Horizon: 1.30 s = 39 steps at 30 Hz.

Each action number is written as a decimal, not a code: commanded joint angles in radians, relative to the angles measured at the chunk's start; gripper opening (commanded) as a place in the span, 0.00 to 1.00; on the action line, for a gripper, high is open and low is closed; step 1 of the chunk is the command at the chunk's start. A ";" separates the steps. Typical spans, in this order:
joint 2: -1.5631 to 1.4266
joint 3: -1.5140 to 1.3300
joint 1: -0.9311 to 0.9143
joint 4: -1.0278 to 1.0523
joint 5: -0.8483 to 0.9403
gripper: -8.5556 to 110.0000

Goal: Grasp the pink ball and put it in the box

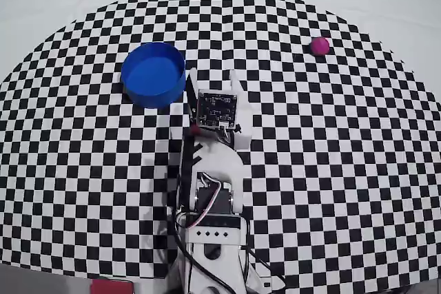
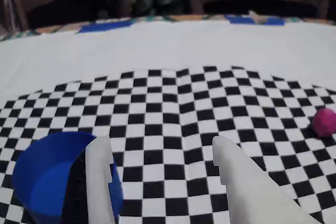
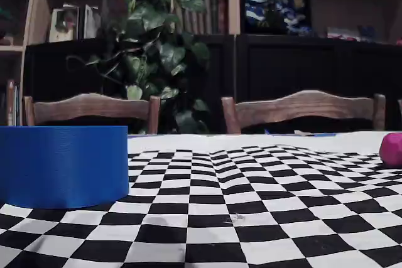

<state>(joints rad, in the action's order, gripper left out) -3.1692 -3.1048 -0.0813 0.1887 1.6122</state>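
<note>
The pink ball (image 1: 319, 46) rests on the checkered mat at the far right, also seen at the right edge in the wrist view (image 2: 324, 121) and the fixed view (image 3: 392, 149). The box (image 1: 154, 74), a round blue tub, stands at the upper left of the mat, shows empty from above, and appears in the wrist view (image 2: 44, 174) and fixed view (image 3: 63, 164). My gripper (image 1: 212, 77) sits just right of the box, open with nothing between its white fingers (image 2: 100, 174). The ball lies well to the gripper's right, apart from it.
The arm's white body and base (image 1: 210, 191) occupy the mat's lower middle. The checkered mat (image 1: 331, 170) lies on a white cloth (image 2: 168, 45). Wooden chairs (image 3: 301, 108) and a bookshelf with a plant (image 3: 157, 48) stand beyond the table's far edge.
</note>
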 commanded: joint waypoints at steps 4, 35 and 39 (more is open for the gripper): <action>0.008 -0.006 -0.011 -0.018 0.028 0.26; 0.006 -0.008 -0.207 -0.018 0.028 0.26; 0.005 -0.008 -0.230 -0.018 0.028 0.26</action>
<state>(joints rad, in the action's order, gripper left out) -3.1692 -3.1048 -0.2976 0.1887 1.6322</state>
